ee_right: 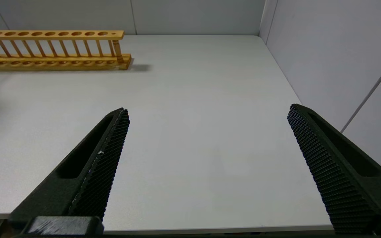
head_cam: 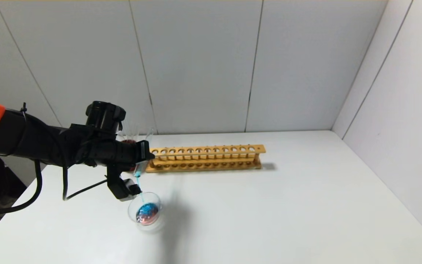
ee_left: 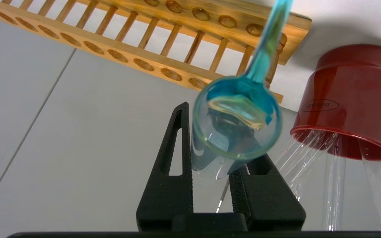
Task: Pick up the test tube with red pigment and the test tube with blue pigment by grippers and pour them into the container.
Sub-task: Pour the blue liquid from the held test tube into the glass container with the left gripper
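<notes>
My left gripper [head_cam: 137, 170] is shut on the test tube with blue pigment [head_cam: 142, 161] and holds it tilted, mouth down, above the container [head_cam: 156, 201]. A thin teal-blue stream runs from the tube's mouth into this clear glass dish, which holds blue and orange-red liquid. In the left wrist view the tube's round mouth [ee_left: 236, 119] sits between the black fingers [ee_left: 164, 185], with blue liquid streaming away. I cannot pick out the test tube with red pigment. My right gripper [ee_right: 208, 109] is open and empty over bare table, out of the head view.
A long wooden tube rack [head_cam: 205, 157] stands behind the dish and also shows in the right wrist view [ee_right: 51, 49]. A dark red cup [ee_left: 349, 99] with several clear tubes stands by the rack's left end. White walls close the back and right.
</notes>
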Tool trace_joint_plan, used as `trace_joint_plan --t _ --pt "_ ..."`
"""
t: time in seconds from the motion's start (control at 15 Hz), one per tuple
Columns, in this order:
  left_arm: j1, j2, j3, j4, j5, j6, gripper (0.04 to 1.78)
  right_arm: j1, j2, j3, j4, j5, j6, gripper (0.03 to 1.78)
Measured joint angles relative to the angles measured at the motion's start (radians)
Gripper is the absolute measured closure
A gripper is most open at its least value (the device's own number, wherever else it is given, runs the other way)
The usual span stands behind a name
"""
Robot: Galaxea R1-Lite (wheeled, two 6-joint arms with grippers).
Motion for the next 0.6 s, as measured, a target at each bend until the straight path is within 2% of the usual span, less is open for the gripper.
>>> trace_joint_plan --t 0.6 --pt "-0.025 -0.049 0.030 -0.043 0.049 0.000 1.47 0.000 0.000 0.000 0.000 0.000 0.000 0.06"
